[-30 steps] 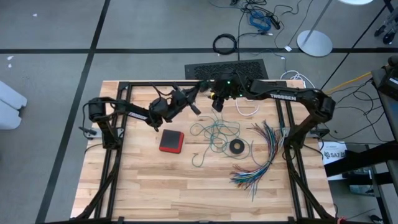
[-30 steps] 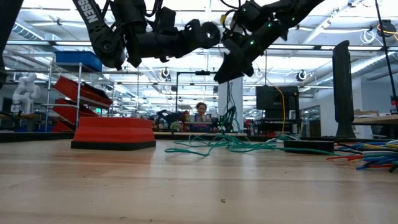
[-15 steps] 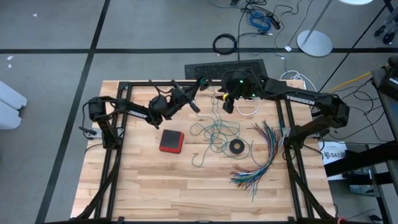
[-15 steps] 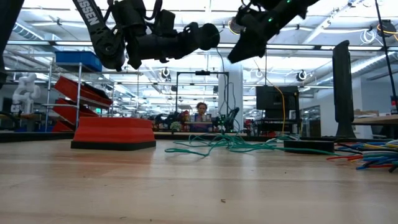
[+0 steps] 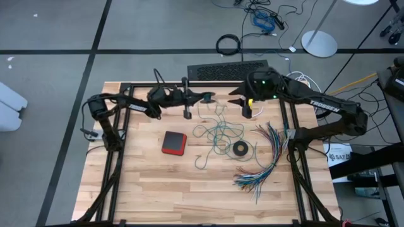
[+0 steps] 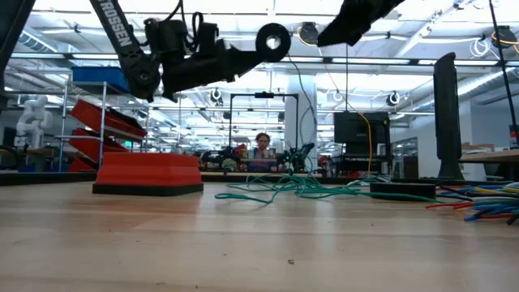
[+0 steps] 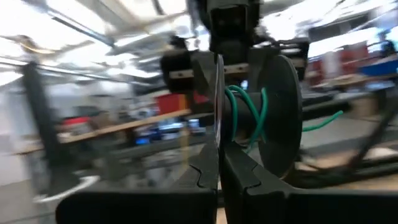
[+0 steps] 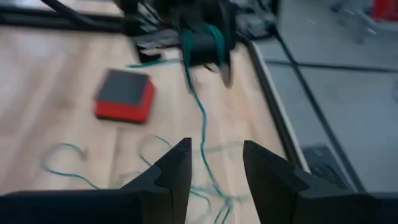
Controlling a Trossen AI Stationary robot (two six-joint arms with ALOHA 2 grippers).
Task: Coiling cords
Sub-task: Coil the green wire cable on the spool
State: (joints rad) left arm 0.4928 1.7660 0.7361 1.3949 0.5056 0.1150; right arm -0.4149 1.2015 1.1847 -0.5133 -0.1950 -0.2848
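My left gripper (image 5: 201, 98) is shut on a black spool (image 6: 273, 39), held high over the table's far middle. A teal-green cord is wound round the spool's core (image 7: 244, 117). From there it hangs slack to a loose tangle (image 5: 218, 133) on the table. My right gripper (image 5: 246, 108) hovers open, high over the far right. The teal strand (image 8: 200, 118) runs on below its fingers, apart from them. The white cord (image 5: 257, 115) lies on the table under that gripper, partly hidden by it. My left gripper pinches the spool's thin flange (image 7: 217, 134) at its rim, between the two fingers. The fingers point roughly level toward the table's right side. The spool is lifted clear with its axis level, and the teal cord hangs slack below it.
A red-and-black block (image 5: 173, 142) lies left of the tangle and a small black ring (image 5: 240, 149) right of it. A fan of multicoloured wires (image 5: 265, 157) spreads toward the right edge. The near half of the wooden table (image 5: 164, 195) is mostly bare.
My left gripper has turned its wrist, so the spool's round face now looks toward the near edge. My right gripper has risen and drawn away toward the right edge, clear of the spool.
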